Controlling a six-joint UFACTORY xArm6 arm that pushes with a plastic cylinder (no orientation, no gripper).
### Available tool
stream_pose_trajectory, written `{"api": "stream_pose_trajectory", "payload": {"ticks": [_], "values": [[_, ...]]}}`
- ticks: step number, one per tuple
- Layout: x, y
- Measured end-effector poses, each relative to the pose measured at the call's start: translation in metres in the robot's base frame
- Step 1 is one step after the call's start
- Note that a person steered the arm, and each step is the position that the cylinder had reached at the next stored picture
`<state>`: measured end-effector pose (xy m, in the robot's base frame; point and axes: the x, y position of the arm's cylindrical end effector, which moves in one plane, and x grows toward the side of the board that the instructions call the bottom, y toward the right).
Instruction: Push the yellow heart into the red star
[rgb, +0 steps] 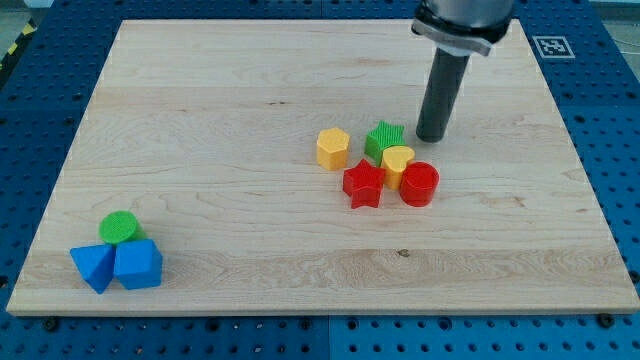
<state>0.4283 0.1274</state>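
The small yellow plastic heart (398, 162) is already touching the red plastic star (363, 185); my tip (431, 137) is hovering just upper-right, gripping nothing. Light, rigid, probably sliding easily if nudged on that side.

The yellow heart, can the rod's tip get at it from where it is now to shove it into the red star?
Probably yes. My tip sits just up and right of the yellow heart, nothing between. The green star and red cylinder crowd its sides, and the red star already seems to touch it.
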Motion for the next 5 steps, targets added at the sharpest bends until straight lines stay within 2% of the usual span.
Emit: {"api": "stream_pose_trajectory", "payload": {"ticks": [3,5], "values": [[0.027,-0.01],[0.025,-0.051]]}}
